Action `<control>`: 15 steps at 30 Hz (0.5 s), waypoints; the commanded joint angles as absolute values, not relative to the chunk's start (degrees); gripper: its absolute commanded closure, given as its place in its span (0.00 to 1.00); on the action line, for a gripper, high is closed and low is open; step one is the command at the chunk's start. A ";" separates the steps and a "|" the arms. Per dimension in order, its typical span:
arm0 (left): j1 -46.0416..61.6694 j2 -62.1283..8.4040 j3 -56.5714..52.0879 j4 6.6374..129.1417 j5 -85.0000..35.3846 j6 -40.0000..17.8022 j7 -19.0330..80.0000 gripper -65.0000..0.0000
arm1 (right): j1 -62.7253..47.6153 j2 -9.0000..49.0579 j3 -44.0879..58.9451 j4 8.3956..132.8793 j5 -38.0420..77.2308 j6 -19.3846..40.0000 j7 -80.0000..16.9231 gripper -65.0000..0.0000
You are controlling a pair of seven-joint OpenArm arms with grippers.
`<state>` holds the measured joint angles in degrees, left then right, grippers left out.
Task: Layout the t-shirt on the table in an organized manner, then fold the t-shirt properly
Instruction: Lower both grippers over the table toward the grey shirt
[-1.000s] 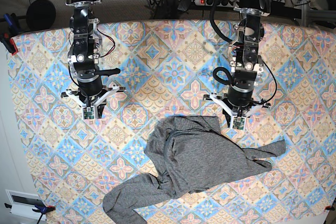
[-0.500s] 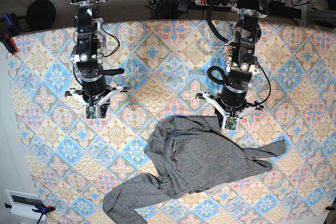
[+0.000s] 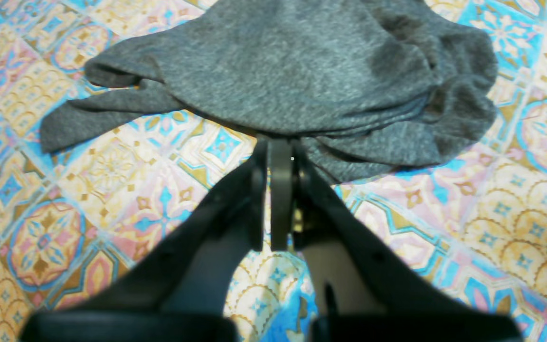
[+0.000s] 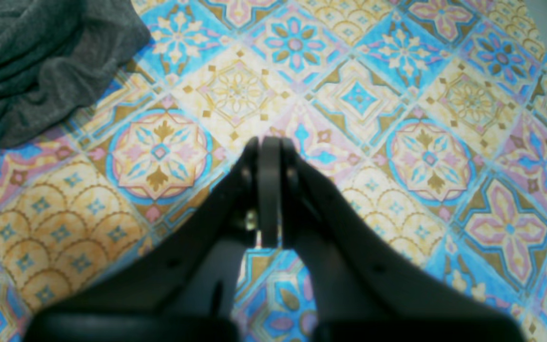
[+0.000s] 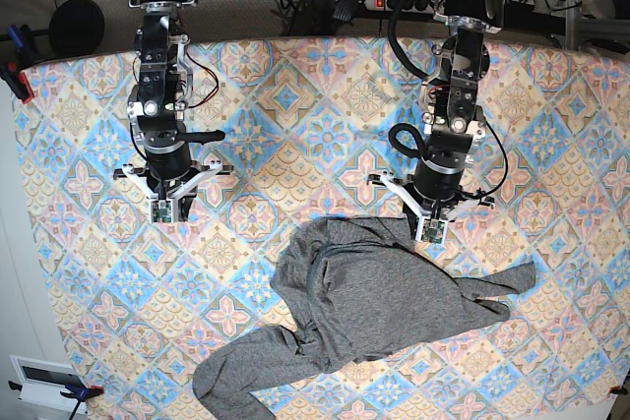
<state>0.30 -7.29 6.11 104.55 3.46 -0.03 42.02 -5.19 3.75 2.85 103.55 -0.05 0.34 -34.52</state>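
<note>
The dark-grey t-shirt point(image 5: 369, 302) lies crumpled on the patterned table point(image 5: 295, 115), one long sleeve trailing toward the front left and another out to the right. My left gripper point(image 5: 429, 234) is shut and empty, its tips well above the shirt's far edge. In the left wrist view the left gripper point(image 3: 280, 145) hovers above the hem of the t-shirt point(image 3: 302, 71), with nothing between the jaws. My right gripper point(image 5: 161, 213) is shut over bare cloth at the left, well apart from the shirt. The right wrist view shows the right gripper point(image 4: 268, 142) and a corner of the t-shirt point(image 4: 31, 57).
A power strip and cables point(image 5: 394, 2) lie behind the table's far edge. Red clamps point(image 5: 18, 81) hold the cloth at the left edge. A white box point(image 5: 39, 381) sits at the bottom left corner.
The left arm shifted slightly toward the shirt's far edge, then held. The right arm shifted a little and settled. The shirt has not moved.
</note>
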 commanded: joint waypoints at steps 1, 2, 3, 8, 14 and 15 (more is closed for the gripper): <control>-0.48 -7.34 6.02 105.45 3.74 0.04 40.57 1.00 | -4.35 4.00 2.95 104.66 -0.22 0.22 -32.92 1.00; -0.40 -7.34 6.02 105.45 3.74 0.04 40.57 1.00 | -4.35 4.00 2.95 104.66 -0.22 0.22 -32.92 1.00; -0.31 -7.34 6.02 105.45 3.74 0.04 40.57 1.00 | -4.35 4.00 2.95 104.66 -0.22 0.22 -32.92 1.00; 0.48 -7.16 6.02 105.45 3.74 0.04 40.40 1.00 | -4.35 4.00 2.68 104.66 -0.22 0.22 -32.92 1.00; 1.36 -6.99 6.02 105.45 3.65 0.04 40.31 1.00 | -4.35 4.00 2.59 104.66 0.04 0.22 -32.92 1.00; 1.36 -6.99 6.02 105.45 3.65 0.04 40.31 1.00 | -4.35 4.00 2.59 104.66 0.04 0.22 -32.92 1.00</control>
<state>2.33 -7.01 6.07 104.55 3.44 -0.05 41.67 -5.19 3.79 2.52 103.55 -0.03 0.23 -34.52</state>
